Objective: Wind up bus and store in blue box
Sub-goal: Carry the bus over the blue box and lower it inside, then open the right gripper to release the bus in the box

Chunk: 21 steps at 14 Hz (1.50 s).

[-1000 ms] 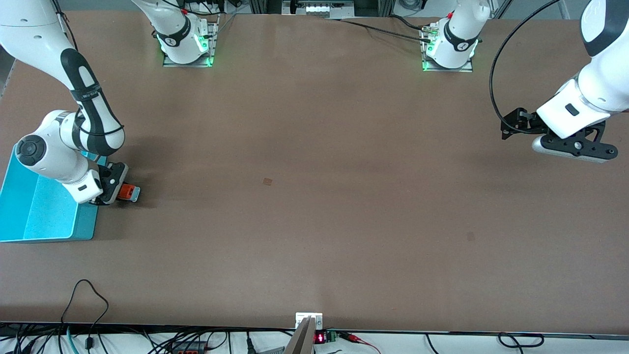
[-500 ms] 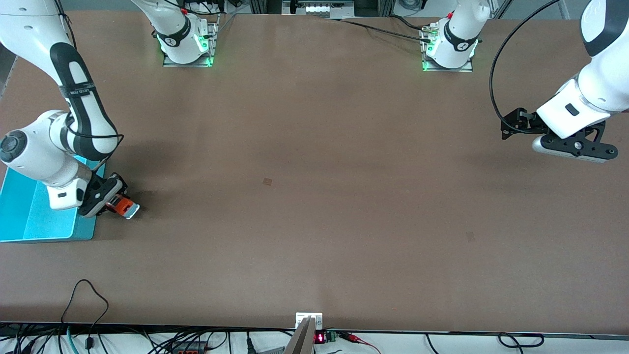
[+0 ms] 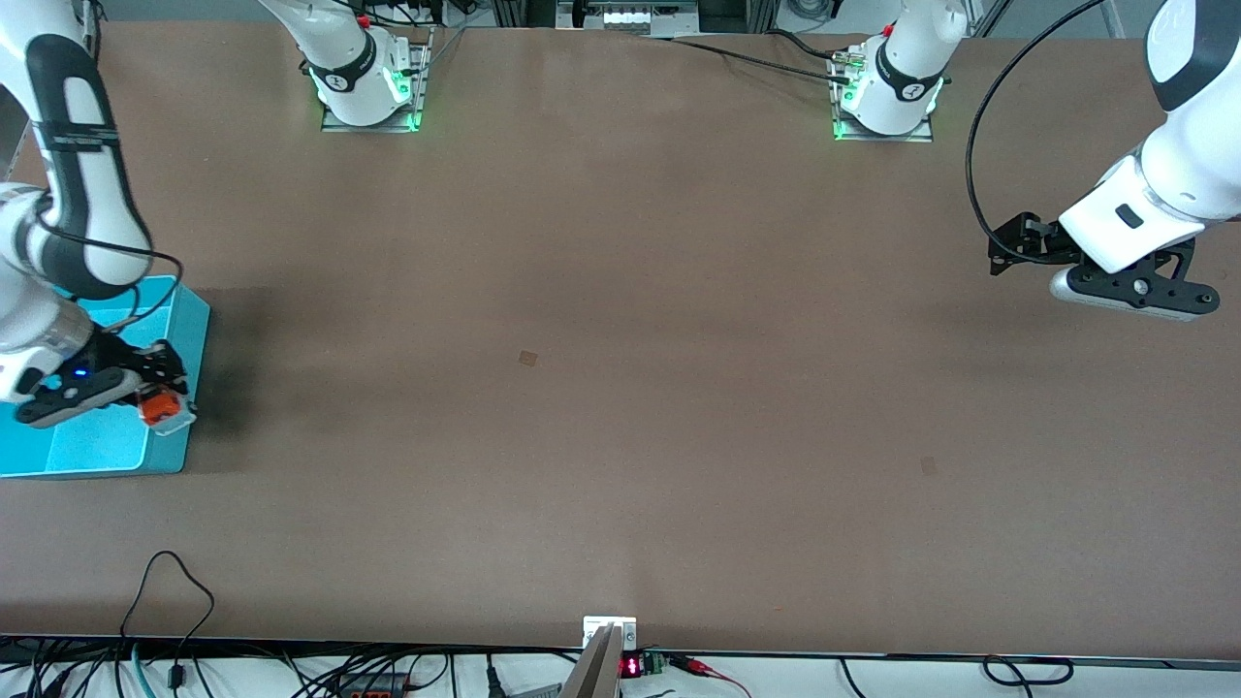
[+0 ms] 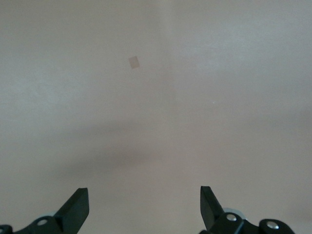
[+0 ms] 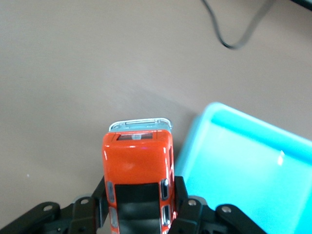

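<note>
Swung toward the blue box (image 3: 175, 315), right claw (image 3: 155, 399) pinches the bus (image 3: 161, 407) over its wall; release remains; left claw (image 3: 1129, 291) waits spread

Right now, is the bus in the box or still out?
Out. The right hand is shut on the bus, holding it in the air at the box wall; the right wrist view shows it beside the rim, not inside.

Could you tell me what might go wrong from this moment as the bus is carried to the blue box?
1. The right gripper holds the bus over the blue box's wall, not clearly over its inside; a release here might drop it on the rim or table.
2. Only part of the bus sits between the fingers, so it could slip.
The left gripper waits open, away from the box.
</note>
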Tool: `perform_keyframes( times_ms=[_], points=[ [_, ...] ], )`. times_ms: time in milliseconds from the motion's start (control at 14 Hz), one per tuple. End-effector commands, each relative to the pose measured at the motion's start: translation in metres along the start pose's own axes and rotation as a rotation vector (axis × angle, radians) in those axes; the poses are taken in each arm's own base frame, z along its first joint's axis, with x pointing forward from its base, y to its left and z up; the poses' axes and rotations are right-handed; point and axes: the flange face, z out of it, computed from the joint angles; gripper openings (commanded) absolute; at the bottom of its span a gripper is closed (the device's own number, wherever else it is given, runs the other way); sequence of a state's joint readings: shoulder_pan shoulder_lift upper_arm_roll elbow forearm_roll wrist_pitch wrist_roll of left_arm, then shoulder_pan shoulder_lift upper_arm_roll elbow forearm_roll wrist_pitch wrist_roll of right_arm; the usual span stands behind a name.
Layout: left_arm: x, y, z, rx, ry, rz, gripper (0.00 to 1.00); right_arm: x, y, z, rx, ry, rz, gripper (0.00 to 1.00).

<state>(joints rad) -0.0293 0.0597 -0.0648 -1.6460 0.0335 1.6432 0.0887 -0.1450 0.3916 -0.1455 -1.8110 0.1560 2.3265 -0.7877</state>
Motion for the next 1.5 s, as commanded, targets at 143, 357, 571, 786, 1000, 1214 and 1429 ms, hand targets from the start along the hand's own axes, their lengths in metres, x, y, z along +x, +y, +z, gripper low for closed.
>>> perform_keyframes(
  times_ms=[143,357,571,786,1000,1214,1429],
  points=[
    [-0.001,-0.003,-0.007,0.017,-0.002,-0.011,1.00,-0.047,0.054,0.005,-0.006,-0.060,0.155,0.00],
    [0.000,-0.002,-0.007,0.017,0.001,-0.008,1.00,-0.080,0.074,0.046,0.033,-0.099,0.325,0.00],
    [0.000,0.001,-0.007,0.017,0.001,-0.003,1.00,-0.094,0.079,0.077,0.038,-0.147,0.388,0.00],
    [0.000,0.001,-0.007,0.017,0.001,-0.005,1.00,-0.111,0.089,0.094,0.042,-0.157,0.412,0.00],
    [0.000,-0.001,-0.007,0.017,0.001,-0.006,1.00,-0.124,0.095,0.106,0.048,-0.176,0.430,0.00],
    [0.000,-0.001,-0.007,0.017,0.001,-0.008,1.00,-0.135,0.100,0.115,0.052,-0.191,0.443,0.00],
    [-0.001,-0.004,-0.007,0.017,0.000,-0.012,1.00,-0.138,0.099,0.128,0.055,-0.206,0.443,0.15]
  ],
)
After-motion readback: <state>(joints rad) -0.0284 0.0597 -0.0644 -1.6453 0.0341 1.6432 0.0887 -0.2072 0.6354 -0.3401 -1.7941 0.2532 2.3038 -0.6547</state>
